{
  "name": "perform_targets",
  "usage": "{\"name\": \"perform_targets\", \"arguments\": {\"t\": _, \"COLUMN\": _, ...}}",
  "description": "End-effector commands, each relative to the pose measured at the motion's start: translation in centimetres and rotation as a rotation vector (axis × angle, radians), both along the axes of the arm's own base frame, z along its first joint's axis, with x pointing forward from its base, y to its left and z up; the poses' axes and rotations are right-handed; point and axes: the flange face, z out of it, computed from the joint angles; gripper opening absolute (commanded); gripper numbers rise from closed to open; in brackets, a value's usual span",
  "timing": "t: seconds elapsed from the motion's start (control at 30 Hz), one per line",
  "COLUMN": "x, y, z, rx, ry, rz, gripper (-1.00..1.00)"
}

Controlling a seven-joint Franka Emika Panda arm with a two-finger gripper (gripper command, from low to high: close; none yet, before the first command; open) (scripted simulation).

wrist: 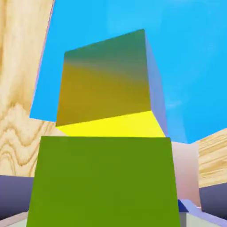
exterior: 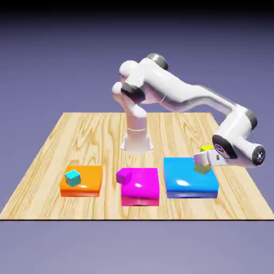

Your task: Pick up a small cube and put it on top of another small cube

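Note:
My gripper (exterior: 203, 158) hangs over the blue slab (exterior: 182, 184) at the exterior view's right, shut on the small cube (exterior: 207, 147), whose yellow top peeks out behind the hand. Directly under the fingers another small cube (exterior: 202, 169), golden with tan-olive sides, rests on the slab. In the hand view the lime cube (wrist: 102, 181) fills the bottom and hides the fingertips. Just beyond it stands the golden cube (wrist: 106, 88), its bright yellow top face showing, on the blue slab (wrist: 195, 66). I cannot tell whether the two cubes touch.
A magenta slab (exterior: 143, 190) with a magenta cube (exterior: 123, 175) lies in the middle. An orange slab (exterior: 90, 184) carrying a cyan cube (exterior: 73, 177) lies at the left. The robot's base (exterior: 136, 140) stands behind them on the wooden table (exterior: 64, 139).

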Motion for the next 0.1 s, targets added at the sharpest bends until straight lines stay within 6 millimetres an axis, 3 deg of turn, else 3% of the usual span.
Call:
{"name": "perform_targets", "arguments": {"t": 0.0, "x": 0.00, "y": -0.02, "z": -0.01, "rx": 0.000, "ry": 0.000, "rz": 0.001, "gripper": 1.00}}
{"name": "perform_targets", "arguments": {"t": 0.07, "x": 0.70, "y": 0.31, "z": 0.63, "rx": -0.001, "ry": -0.001, "rz": 0.001, "gripper": 1.00}}
